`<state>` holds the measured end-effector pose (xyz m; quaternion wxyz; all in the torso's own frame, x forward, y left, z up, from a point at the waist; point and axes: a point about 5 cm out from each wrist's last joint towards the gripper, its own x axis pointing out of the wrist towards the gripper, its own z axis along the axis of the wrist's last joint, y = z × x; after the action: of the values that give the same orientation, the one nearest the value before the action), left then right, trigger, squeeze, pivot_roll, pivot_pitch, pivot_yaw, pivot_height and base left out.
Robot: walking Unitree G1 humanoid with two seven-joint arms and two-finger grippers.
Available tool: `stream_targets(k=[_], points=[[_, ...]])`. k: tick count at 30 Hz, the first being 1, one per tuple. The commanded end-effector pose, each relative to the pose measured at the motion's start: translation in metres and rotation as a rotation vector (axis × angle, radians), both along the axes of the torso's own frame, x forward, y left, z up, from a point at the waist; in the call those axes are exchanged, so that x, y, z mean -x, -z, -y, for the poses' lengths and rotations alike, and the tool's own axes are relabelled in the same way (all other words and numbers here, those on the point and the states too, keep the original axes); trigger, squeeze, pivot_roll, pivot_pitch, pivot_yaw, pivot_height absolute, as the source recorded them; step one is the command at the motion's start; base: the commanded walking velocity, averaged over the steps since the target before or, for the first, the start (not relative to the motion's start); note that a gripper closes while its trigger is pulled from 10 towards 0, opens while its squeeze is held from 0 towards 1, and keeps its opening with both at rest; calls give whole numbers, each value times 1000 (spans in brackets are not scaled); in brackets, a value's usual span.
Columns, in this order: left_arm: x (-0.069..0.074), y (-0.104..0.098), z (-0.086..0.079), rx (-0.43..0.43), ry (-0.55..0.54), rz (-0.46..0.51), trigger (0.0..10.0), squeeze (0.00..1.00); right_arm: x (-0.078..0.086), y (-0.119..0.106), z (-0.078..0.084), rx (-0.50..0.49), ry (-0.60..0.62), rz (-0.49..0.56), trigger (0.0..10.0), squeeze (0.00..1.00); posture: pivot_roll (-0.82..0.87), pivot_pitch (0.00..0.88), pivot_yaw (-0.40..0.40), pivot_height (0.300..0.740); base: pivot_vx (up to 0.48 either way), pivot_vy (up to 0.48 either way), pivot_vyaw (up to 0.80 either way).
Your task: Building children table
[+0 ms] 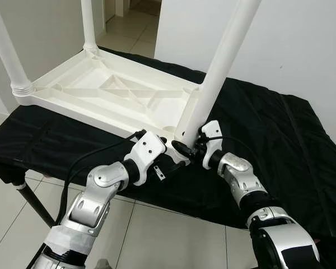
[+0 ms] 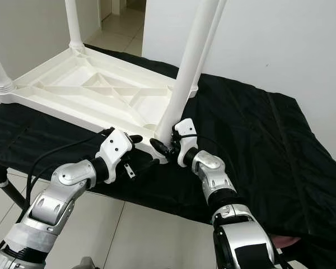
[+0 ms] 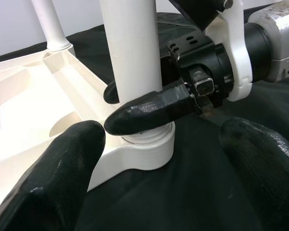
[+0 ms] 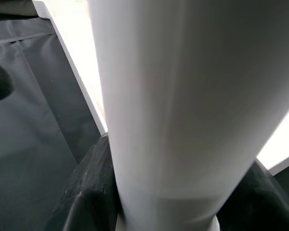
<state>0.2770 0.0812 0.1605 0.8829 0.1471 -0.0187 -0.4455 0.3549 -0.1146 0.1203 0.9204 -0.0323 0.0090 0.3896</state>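
Right tool [image 1: 186, 147] clamps the table leg [image 1: 213, 78]; left tool [image 3: 149, 192] gapes, holding nothing.

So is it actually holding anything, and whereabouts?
Yes: the right gripper clamps the white table leg near its base, just above the socket. The left gripper holds nothing.
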Motion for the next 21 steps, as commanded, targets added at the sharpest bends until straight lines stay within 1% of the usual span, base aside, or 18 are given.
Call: stream_targets(k=[1,6,8,9,13,17,19,21], points=[[2,-1,3,-2,2,1,10000,0,1,3,-2,33,-29,-8,0,0,98,0,-136,740,0,0,0],[4,0,3,0,0,-4,10000,0,2,7,3,20,-20,-18,0,0,93,0,-138,740,0,0,0],[3,1,4,1,-1,-6,10000,0,2,7,6,17,6,-9,0,0,90,0,-139,740,0,0,0],[3,1,4,1,-2,-7,10000,0,2,7,7,9,20,-8,10000,0,86,0,-137,740,0,0,0],[2,1,5,1,-5,-8,10000,0,0,6,9,-11,69,4,10000,0,78,0,-137,740,0,0,0],[-4,0,3,6,-57,2,10000,0,-3,5,12,52,201,38,10000,0,70,0,-137,740,0,0,0],[-9,0,2,14,-87,1,10000,0,-4,5,11,45,253,39,10000,0,64,0,-143,740,0,0,0],[-9,0,2,14,-87,1,10000,0,-4,5,11,45,253,39,10000,0,64,0,-143,740,0,0,0]])
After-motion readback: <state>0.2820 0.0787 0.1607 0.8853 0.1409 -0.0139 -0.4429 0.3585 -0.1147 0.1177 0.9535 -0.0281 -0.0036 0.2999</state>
